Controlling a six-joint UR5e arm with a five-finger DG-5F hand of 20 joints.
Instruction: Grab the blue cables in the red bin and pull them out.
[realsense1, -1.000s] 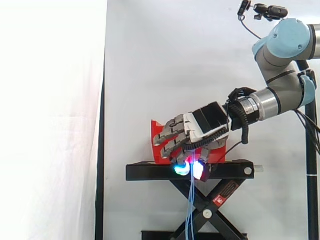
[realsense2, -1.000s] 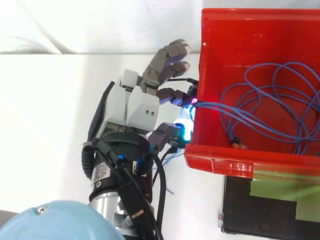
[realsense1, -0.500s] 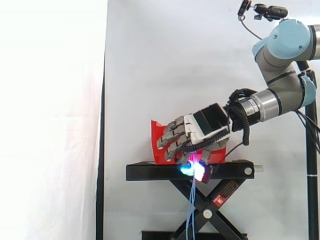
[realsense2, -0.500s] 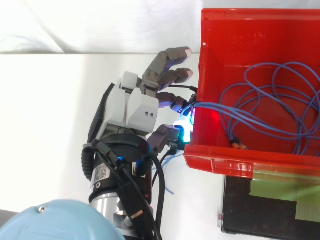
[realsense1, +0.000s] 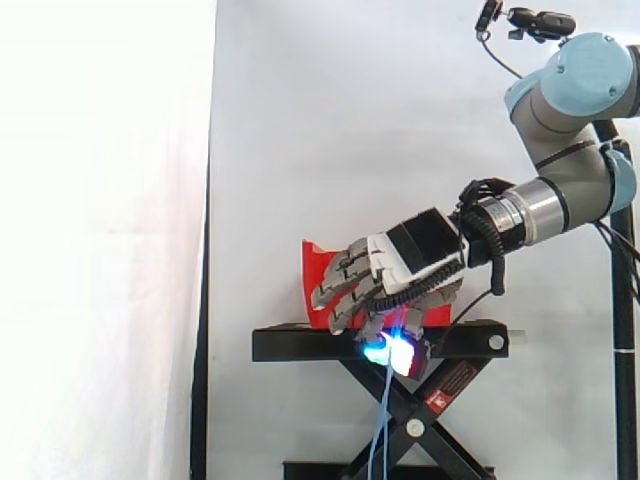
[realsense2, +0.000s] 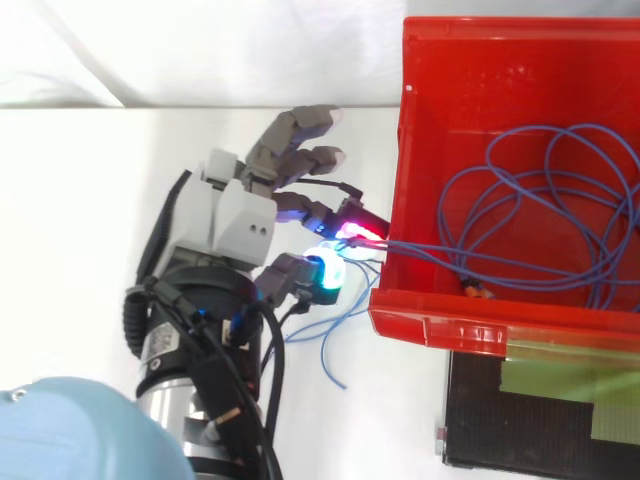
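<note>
There is one red bin (realsense2: 450, 328), at 3 o'clock from the one hand (realsense2: 235, 215). The blue cables (realsense2: 450, 255) are several looped strands; I cannot tell their exact number. There is one black stand (realsense1: 380, 343), one arm (realsense1: 560, 100) and one white curtain (realsense1: 350, 120).

A black scissor stand (realsense1: 300, 343) carries the red bin (realsense2: 450, 325), which sits directly on its flat top.
</note>
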